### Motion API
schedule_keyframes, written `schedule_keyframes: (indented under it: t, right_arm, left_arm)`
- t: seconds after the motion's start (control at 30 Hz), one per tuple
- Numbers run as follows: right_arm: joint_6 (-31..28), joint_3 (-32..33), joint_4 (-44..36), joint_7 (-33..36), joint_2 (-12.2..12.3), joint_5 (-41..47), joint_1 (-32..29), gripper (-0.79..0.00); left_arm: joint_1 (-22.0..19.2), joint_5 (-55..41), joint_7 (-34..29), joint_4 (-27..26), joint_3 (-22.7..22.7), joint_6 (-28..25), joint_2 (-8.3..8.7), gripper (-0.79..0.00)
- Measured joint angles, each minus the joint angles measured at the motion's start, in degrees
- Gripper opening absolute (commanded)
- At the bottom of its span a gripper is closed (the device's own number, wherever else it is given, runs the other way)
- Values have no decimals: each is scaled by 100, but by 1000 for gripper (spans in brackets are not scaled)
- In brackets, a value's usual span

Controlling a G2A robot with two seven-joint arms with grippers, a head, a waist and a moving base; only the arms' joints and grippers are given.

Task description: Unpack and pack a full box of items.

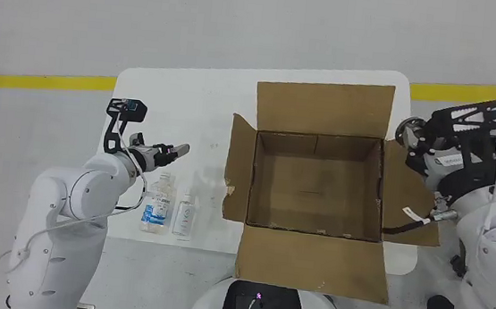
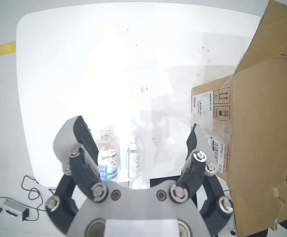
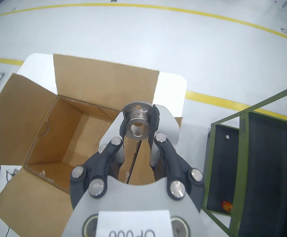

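An open cardboard box (image 1: 316, 192) stands on the white table (image 1: 191, 95), its flaps spread and its inside bare (image 3: 67, 134). To its left, near the table's front edge, stand a clear labelled bottle (image 1: 158, 201) (image 2: 107, 154) and a small white spray bottle (image 1: 185, 216) (image 2: 133, 157). My left gripper (image 1: 175, 152) (image 2: 138, 132) hangs open just behind the bottles with nothing between its fingers. My right gripper (image 1: 418, 138) (image 3: 139, 121) is shut on a metal flanged bushing (image 1: 405, 132) (image 3: 136, 129), held above the box's right flap.
The table's back left part is bare white surface (image 2: 101, 67). The box's near side with printed labels (image 2: 210, 105) lies right of the left gripper. A green-framed black rack (image 3: 246, 157) stands on the floor beyond the table's right side. Yellow floor lines (image 1: 40, 81) run behind.
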Motion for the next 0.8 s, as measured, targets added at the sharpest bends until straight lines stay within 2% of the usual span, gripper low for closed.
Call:
schedule_keyframes:
  t: [0.23, 0.37, 0.67, 0.8]
  right_arm:
    - [-298, 759, 0, 324, 100, 303, 341, -785]
    - [-509, 1216, 0, 620, 168, 245, 275, -785]
    - [-791, 2090, 0, 1118, 258, 276, -593, -785]
    - [-733, 2396, 0, 1151, 244, 418, -1275, -785]
  left_arm:
    - [0, 0, 0, 0, 0, 0, 0, 0]
    - [0, 0, 0, 0, 0, 0, 0, 0]
    - [0, 0, 0, 0, 0, 0, 0, 0]
    - [0, 0, 0, 0, 0, 0, 0, 0]
